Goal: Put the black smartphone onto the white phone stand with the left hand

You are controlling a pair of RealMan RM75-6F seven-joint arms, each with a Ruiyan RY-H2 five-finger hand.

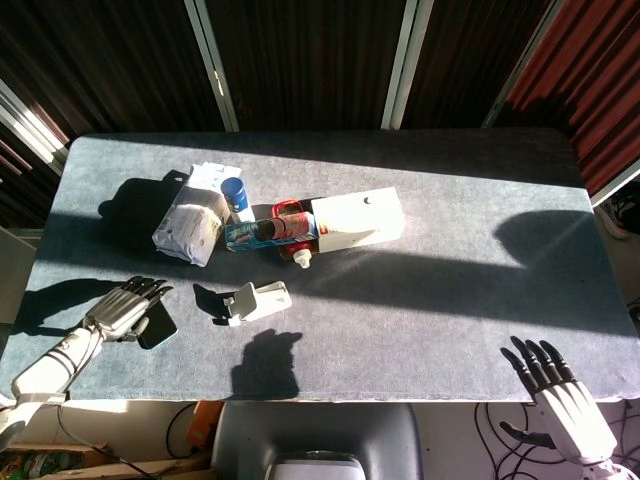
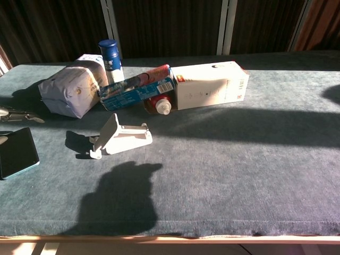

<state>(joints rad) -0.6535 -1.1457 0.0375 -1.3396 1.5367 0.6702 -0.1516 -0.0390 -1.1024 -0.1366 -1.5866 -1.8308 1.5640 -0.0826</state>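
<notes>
1. The black smartphone (image 2: 17,152) lies flat on the table (image 1: 450,300) near its front-left corner, in sunlight, well apart from the clutter at the back.
2. The left hand (image 1: 125,308) hangs over the phone's far end, fingers loosely curled and close together. The head view does not settle whether they touch the phone; the chest view shows only fingertips (image 2: 21,117) past its far edge. No grasp is evident.
3. The white phone stand (image 2: 121,135) sits just right of the phone, propped open with its backrest raised.
4. Behind the stand lie a white bag (image 1: 190,228), a blue-capped bottle (image 1: 234,195), a blue packet (image 1: 262,235) and a white carton (image 1: 357,218).
5. The right hand (image 1: 560,395) idles off the front-right edge, fingers spread, holding nothing.
6. Risks, in my judgement: the thin, flat phone offers little edge, so a shallow pinch could slide it along the cloth or drop it on lifting; the light stand may skid or tip if the phone lands hard or off-centre.
</notes>
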